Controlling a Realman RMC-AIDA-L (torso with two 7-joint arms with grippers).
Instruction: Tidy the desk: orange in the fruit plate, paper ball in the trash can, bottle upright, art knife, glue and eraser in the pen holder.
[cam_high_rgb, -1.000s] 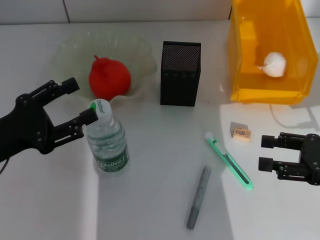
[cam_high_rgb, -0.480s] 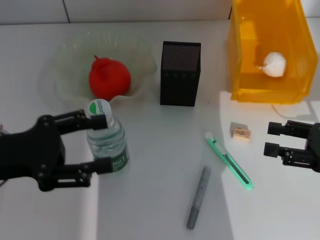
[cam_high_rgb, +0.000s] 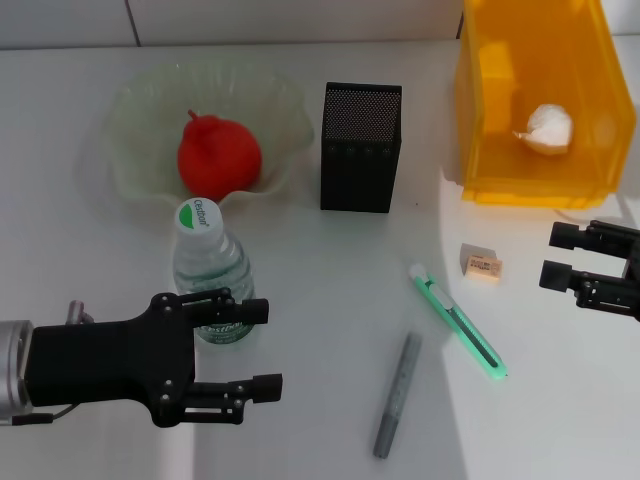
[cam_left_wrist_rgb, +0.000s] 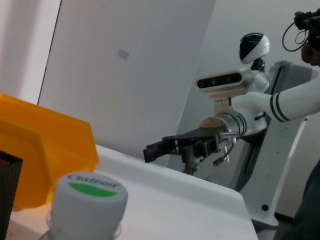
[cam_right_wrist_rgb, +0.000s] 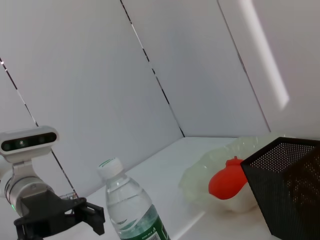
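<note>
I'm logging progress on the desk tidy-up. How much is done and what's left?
Done: the orange lies in the fruit plate, the paper ball in the trash can, and the bottle stands upright. Nothing is in hand: the left gripper is open near the bottle, the right gripper open near the eraser. Left: eraser, green knife and grey stick for the pen holder.

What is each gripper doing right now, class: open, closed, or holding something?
Left gripper: open, holding nothing, in front of the bottle.
Right gripper: open, holding nothing, beside the eraser.
</note>
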